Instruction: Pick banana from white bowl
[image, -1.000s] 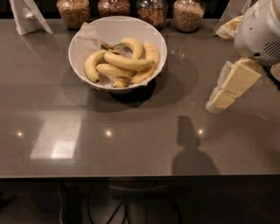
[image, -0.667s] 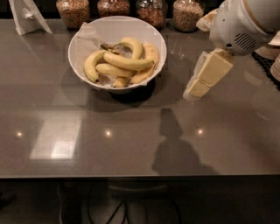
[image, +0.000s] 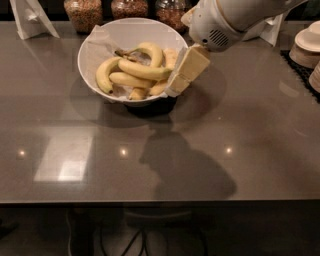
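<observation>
Camera view, tabletop scene. Large round plain white bowl (image: 84, 54) with crinkled white paper lining (image: 101, 38) in the upper centre of the frame, standing on a glossy dark grey table (image: 75, 160); several curved yellow bananas (image: 142, 70) lie piled inside it, none lifted. White rounded robot arm housing (image: 220, 20) enters from the upper right; its cream-coloured, blocky gripper (image: 175, 86) slants down and to the left, its tip over the bowl's right rim, just beside the rightmost bananas; contact with the fruit cannot be told, and whether the gripper is apart or together cannot be told either. Three glass jars (image: 82, 12) with brownish contents stand in a row along the top edge behind the bowl; a white folded card stand (image: 30, 19) in the upper left corner; stacked pale plates (image: 307, 45) at the right edge; dark shadow of the arm (image: 185, 167) on the table, lower centre.
</observation>
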